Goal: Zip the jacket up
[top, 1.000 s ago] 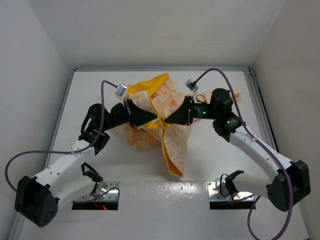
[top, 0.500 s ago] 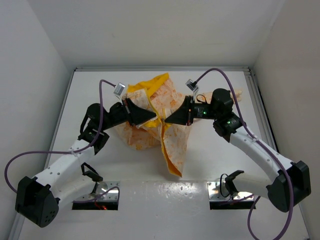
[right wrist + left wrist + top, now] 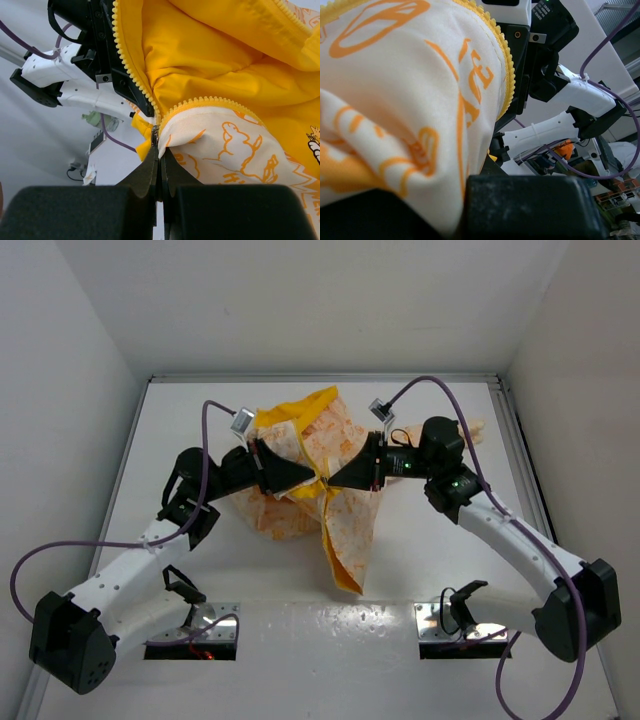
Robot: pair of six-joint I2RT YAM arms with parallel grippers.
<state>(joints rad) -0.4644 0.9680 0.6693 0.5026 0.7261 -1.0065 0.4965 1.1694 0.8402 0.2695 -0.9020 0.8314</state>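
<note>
The jacket [image 3: 300,440] lies crumpled at the table's middle, cream with orange print and yellow lining. One front panel [image 3: 345,540] hangs toward the near edge. My left gripper [image 3: 312,478] and right gripper [image 3: 333,478] meet tip to tip at the jacket's front edge. In the right wrist view my right gripper [image 3: 159,150] is shut on the zipper slider at the bottom of the yellow zipper teeth [image 3: 200,104]. The left gripper's fingers [image 3: 131,90] hold the other zipper edge just beyond. In the left wrist view the cream fabric [image 3: 410,100] fills the left half of the frame and runs into my left gripper [image 3: 462,200].
White walls enclose the table [image 3: 180,410] on the left, back and right. A sleeve end [image 3: 478,427] shows behind the right arm. Two metal plates sit at the near edge. Purple cables loop from both wrists.
Both grippers keep their hold at the same spot. The lower end of the hanging front panel has shifted slightly to the left.
</note>
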